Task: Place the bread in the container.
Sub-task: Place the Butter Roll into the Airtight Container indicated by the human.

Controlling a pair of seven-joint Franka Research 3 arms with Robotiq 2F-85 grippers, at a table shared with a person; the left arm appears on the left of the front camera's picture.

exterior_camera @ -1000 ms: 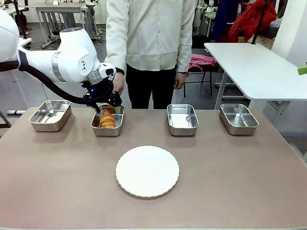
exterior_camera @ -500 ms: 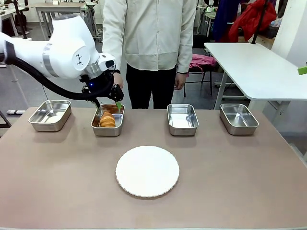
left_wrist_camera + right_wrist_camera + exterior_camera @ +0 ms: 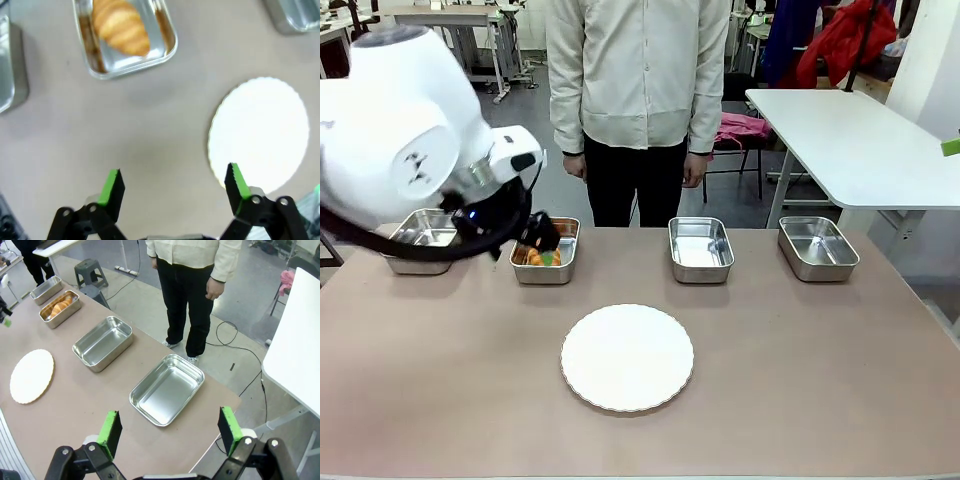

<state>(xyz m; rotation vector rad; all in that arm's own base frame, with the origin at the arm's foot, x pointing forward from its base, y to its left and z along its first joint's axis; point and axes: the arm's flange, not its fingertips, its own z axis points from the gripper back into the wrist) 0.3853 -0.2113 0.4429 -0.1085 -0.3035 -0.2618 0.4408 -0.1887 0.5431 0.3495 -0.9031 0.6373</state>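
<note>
Front view: at the left of the frame we see the left gripper, partly covering the container, the second of four steel pans in a row across the middle of the picture. The bread shows as an orange patch inside this pan. A round white plate lies at lower centre on the table, and a person stands at upper centre with both hands hanging down.

Left wrist view: we see the gripper's fingers spread wide at the bottom edge, with nothing between them. The bread sits in the container at upper left; the plate is at right.

Right wrist view: the right gripper also stands wide and empty at the bottom edge, above an empty pan.
</note>
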